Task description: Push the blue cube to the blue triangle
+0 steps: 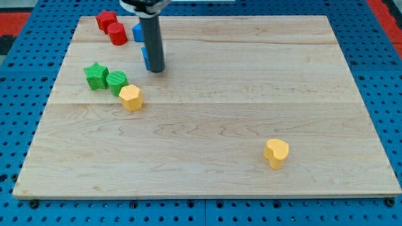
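My tip [156, 69] touching a blue block [145, 58], mostly hidden. Second blue block [137, 32] just above; shapes unclear. No fingers, nothing held; push apparently nearly done.

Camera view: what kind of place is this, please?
Probably a robotics lab bench: a wooden board on blue perforated matting, small coloured blocks such as the green star, and my tip.

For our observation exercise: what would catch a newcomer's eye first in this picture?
First the dark rod, my tip planted at the board's upper left, half hiding two blue blocks behind it. Then the lone yellow block at lower right, far from the red, green and yellow cluster.
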